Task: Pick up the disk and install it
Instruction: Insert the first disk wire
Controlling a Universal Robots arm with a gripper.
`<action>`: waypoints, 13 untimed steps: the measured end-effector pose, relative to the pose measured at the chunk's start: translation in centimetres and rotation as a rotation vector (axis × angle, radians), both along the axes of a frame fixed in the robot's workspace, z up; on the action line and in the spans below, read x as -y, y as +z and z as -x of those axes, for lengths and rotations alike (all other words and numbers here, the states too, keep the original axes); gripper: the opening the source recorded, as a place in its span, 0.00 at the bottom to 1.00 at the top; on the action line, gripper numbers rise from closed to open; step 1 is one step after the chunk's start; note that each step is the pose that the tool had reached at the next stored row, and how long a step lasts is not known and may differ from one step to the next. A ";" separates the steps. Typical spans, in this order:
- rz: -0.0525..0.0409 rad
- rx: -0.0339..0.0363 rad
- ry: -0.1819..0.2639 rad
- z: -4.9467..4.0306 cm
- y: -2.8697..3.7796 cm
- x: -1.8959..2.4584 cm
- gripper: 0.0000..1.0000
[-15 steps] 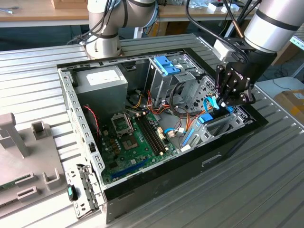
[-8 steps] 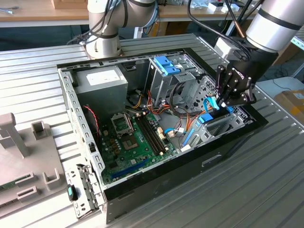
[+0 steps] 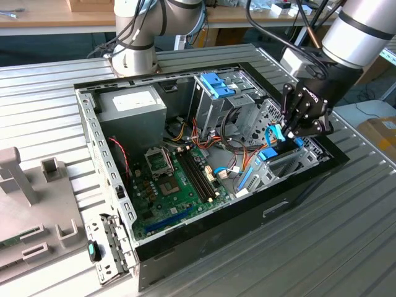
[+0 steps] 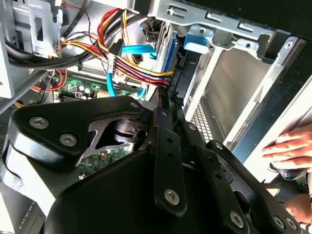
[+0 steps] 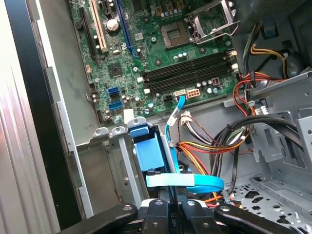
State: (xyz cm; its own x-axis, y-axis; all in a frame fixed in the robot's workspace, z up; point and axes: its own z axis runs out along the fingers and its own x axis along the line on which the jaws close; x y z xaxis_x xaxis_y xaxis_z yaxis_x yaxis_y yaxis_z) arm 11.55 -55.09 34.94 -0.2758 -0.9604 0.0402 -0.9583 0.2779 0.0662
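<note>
1. Grey metal disk [image 5: 152, 153], light-blue rail, one. It stands on edge with broad faces upright, inside the low drive bay [image 5: 105, 161] at the computer case's [image 3: 93, 142] corner on the exterior view's right. Its long edge runs along the bay's walls.
2. Gripper [image 3: 291, 133], black, one. It is directly over the disk, jaws closed on the disk's upper edge.
3. Computer case, open, one, on the ribbed table [image 3: 346, 235]. It holds one green motherboard [image 3: 167, 185], one grey power supply [image 3: 133, 105] and one blue flat cable [image 5: 185, 180] beside the disk.
4. Hand [image 4: 290, 146], one, resting at the case's outer edge.
</note>
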 end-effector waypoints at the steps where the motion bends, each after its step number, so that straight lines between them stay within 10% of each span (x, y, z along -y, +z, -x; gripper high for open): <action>1: -0.0001 0.0000 0.001 -0.04 0.00 -0.01 0.16; 13: -0.0101 0.0106 0.059 -0.06 -0.03 0.10 0.16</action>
